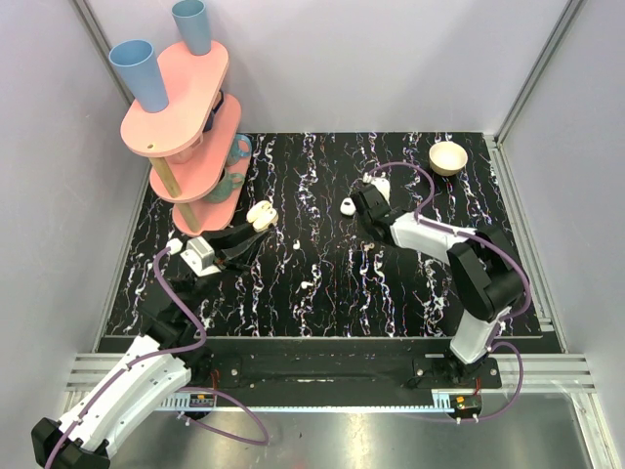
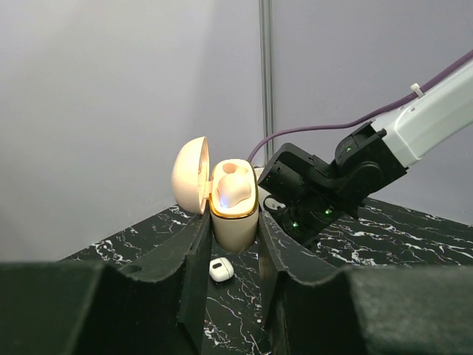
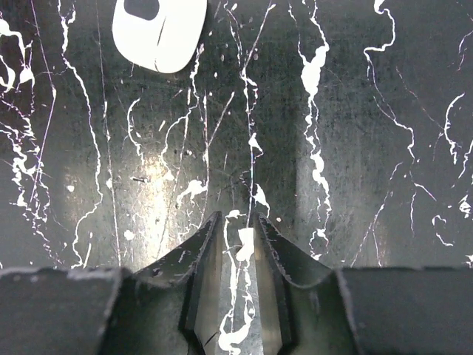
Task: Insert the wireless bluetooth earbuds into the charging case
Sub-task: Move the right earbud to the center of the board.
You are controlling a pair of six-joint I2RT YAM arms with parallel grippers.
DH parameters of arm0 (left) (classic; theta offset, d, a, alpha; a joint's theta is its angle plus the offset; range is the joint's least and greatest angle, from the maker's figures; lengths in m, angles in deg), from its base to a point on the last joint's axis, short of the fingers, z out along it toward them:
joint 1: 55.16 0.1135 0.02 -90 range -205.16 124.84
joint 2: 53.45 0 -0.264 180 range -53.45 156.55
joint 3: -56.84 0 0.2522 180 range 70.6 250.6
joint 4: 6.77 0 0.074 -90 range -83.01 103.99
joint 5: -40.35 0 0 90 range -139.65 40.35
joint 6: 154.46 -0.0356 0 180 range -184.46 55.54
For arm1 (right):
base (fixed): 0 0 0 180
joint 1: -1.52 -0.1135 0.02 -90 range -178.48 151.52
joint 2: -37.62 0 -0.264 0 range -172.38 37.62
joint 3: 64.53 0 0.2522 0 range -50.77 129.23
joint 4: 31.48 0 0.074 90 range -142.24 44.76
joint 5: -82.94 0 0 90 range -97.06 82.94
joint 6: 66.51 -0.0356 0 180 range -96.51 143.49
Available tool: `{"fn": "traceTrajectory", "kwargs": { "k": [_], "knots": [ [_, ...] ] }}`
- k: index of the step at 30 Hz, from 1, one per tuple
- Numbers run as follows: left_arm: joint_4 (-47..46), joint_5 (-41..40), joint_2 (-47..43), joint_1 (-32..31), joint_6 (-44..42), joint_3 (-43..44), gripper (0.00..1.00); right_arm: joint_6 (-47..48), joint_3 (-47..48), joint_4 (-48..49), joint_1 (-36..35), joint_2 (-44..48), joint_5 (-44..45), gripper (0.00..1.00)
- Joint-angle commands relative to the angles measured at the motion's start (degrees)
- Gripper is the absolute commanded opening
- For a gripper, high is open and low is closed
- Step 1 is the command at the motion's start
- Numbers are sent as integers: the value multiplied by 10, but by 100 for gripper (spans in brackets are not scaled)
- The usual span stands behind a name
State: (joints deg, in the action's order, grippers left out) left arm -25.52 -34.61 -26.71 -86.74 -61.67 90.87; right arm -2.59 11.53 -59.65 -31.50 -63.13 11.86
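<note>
From above, the earbuds [image 1: 307, 283] are specks on the desk [image 1: 410, 293], too small to show any shape, and the left arm [image 1: 127, 391] runs off the frame at 7 o'clock. The left claw [image 2: 233, 222] hides the charging case's [image 2: 235, 194] lower sides. The right wrist view cuts off a white piece [image 3: 166, 41] at 11 o'clock.

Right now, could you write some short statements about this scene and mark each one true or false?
1. The left gripper grips the charging case, whose lid is open. True.
2. The right gripper holds an earbud. False: nothing is between its fingers.
3. The wooden bowl sits at the far right corner of the table. True.
4. Two cups stand on the table. False: the blue cups are on the top tier of the pink rack.
</note>
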Motion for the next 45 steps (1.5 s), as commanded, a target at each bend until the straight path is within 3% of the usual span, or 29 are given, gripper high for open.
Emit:
{"fn": "traceTrajectory", "kwargs": {
  "k": [1,4,8,13,25,45],
  "knots": [
    [-12,-9,-6,-2,-9,21,0,19,29,1,7,-2,-2,30],
    [-4,-12,-13,-2,-13,24,0,-21,16,-8,11,35,35,29],
    [-5,-14,-14,-2,-12,21,0,-147,-44,-3,27,85,0,27],
    [-14,-12,-10,-2,-5,20,0,-211,-92,39,29,121,-16,23],
    [-10,-18,-15,-2,-8,20,0,-229,-83,40,31,92,-33,9],
    [-14,-12,-5,-2,-6,22,0,-230,-97,22,36,69,-26,7]
  ]
}}
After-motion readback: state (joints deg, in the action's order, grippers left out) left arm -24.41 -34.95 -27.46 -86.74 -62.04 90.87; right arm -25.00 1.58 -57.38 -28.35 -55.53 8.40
